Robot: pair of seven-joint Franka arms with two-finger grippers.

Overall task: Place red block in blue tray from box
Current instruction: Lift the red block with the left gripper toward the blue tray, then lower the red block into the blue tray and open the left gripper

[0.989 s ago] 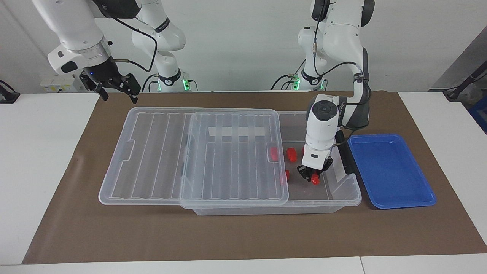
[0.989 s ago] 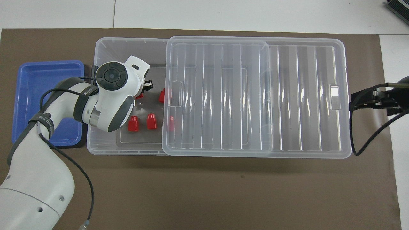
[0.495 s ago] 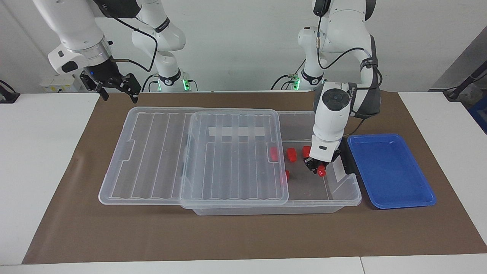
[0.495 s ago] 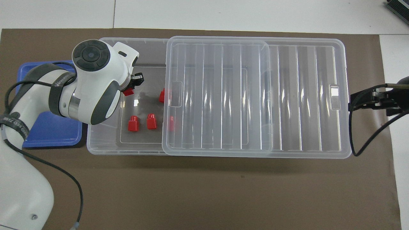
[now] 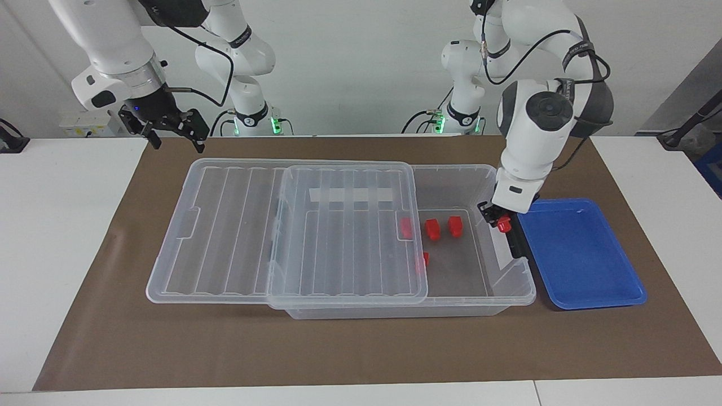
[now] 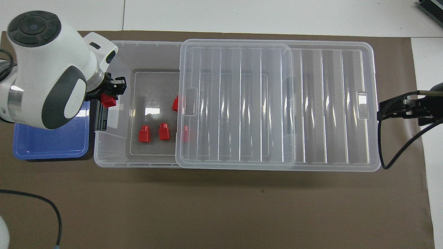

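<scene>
My left gripper [image 5: 500, 219] is shut on a red block [image 5: 503, 225] and holds it in the air over the box's end wall, beside the blue tray [image 5: 581, 254]. The overhead view shows this gripper [image 6: 111, 94] and its block [image 6: 109, 100] over the box's black handle. The clear box [image 5: 479, 304] has its lid [image 5: 293, 225] slid toward the right arm's end. Two red blocks [image 5: 432, 229] [image 5: 454, 225] lie on the open box floor, and one more [image 5: 405, 228] lies partly and one wholly under the lid. My right gripper [image 5: 176, 144] is open and waits beyond the lid's end.
The blue tray [image 6: 48, 143] holds nothing and sits against the box's handle end [image 6: 100, 119]. A brown mat [image 5: 361, 349] covers the table under everything. The lid [image 6: 277, 103] overhangs the box at the right arm's end, where the right gripper [image 6: 382, 110] hangs.
My left gripper has lifted the red block off the box floor and carried it up and toward the blue tray. The right arm has not moved.
</scene>
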